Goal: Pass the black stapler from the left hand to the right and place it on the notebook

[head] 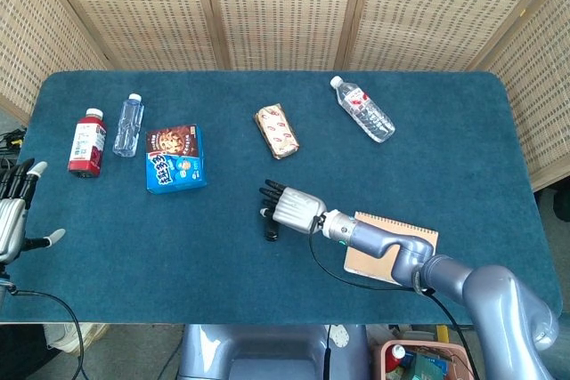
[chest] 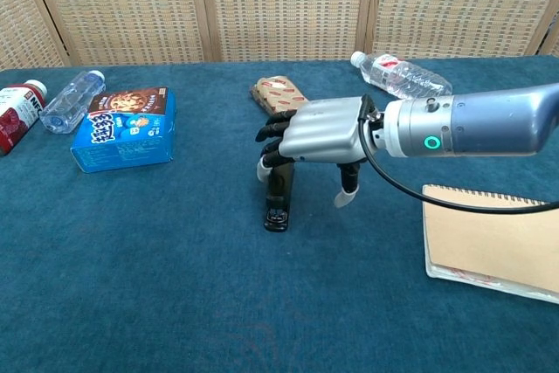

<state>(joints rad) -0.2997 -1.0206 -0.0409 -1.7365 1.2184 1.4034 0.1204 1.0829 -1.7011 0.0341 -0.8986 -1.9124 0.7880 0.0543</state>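
My right hand [chest: 325, 133] reaches in from the right side of the chest view to the middle of the frame, palm down, directly over the black stapler [chest: 278, 195]. Its fingers [chest: 272, 141] curl downward w/ the tips at the stapler's far end; the thumb [chest: 347, 189] hangs down apart to the right. I can't tell whether the fingers actually grip the stapler or only touch it. The stapler lies flat on the blue table [chest: 175, 286], its near end sticking out below the hand toward the bottom of the frame. In the head view the same right hand [head: 290, 206] sits at frame center, covering most of the stapler [head: 271, 230], w/ only a short dark end showing at lower left of the hand. The notebook [chest: 493, 242], tan w/ spiral binding, lies at the right edge of the chest view, well apart from the stapler. My left hand [head: 12, 213] shows only in the head view, at the far left edge, fingers spread, holding nothing. Other things on the table: red bottle [head: 86, 141] and small clear bottle [head: 128, 125] at upper left, blue cookie box [head: 175, 158] just right of them, wrapped snack [head: 277, 131] above center, water bottle [head: 363, 109] lying at upper right.
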